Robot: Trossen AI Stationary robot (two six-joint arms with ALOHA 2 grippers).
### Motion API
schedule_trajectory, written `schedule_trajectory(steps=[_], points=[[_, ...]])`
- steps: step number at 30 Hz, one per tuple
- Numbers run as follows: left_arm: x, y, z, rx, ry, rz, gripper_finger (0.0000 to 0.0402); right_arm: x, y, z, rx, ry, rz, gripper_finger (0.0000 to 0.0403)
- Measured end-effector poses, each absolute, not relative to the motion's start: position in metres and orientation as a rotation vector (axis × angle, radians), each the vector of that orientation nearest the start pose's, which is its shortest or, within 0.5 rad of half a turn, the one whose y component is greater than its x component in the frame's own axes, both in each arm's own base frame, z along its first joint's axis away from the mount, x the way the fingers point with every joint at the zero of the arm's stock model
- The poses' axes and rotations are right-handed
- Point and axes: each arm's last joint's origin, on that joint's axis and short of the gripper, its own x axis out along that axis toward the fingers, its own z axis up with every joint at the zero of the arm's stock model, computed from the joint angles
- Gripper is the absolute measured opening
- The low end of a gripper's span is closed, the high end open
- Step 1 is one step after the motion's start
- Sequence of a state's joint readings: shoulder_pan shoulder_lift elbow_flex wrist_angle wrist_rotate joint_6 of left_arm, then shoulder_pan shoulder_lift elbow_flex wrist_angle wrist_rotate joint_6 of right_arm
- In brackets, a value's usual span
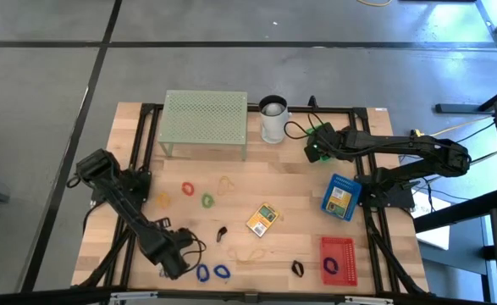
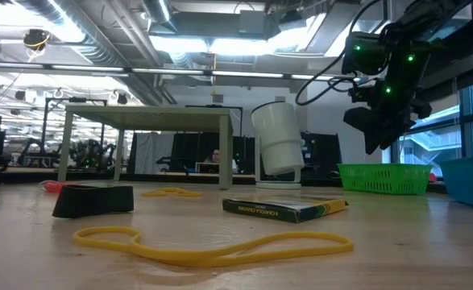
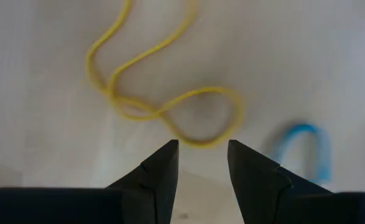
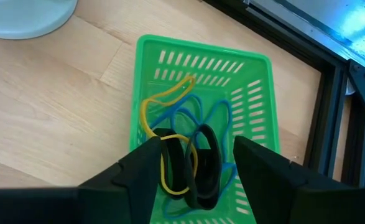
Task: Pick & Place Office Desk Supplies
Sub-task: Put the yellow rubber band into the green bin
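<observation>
The right gripper point(image 4: 194, 168) hangs above the green basket point(image 4: 257, 112) at the far right of the table, jaws apart and empty; yellow, blue and dark bands point(image 4: 188, 155) lie in the basket directly below the gap, so its load appears delivered. The left gripper point(image 3: 202, 168) sits low at the near left, jaws moderately open, holding nothing. A yellow rubber band point(image 3: 170, 106) lies flat on the table just ahead of its fingertips, apart from them, its long axis running obliquely across the line of approach. A blue band point(image 3: 303, 146) lies beside it, off to one side. The left arm is clearly nearer; the pick likely requires a short forward advance, then descent.
</observation>
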State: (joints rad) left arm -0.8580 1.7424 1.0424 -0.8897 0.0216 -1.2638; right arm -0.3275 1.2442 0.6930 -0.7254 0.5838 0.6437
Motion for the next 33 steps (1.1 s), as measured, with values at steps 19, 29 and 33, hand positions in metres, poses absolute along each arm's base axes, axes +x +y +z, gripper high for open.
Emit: schedule_trajectory(steps=[19,29,33], points=[[0.182,-0.197,0.126,-0.373,1.525,0.413,0.0086,0.195,-0.083,0.192,0.358,0.897,-1.136,0.0203],[0.184,-0.197,0.126,-0.468,1.463,0.511,0.0003,0.195,-0.083,0.192,0.359,0.896,-1.137,0.0203],[0.19,-0.203,0.135,-0.443,1.443,0.53,0.0002,0.195,-0.083,0.192,0.361,0.897,-1.134,0.0203]])
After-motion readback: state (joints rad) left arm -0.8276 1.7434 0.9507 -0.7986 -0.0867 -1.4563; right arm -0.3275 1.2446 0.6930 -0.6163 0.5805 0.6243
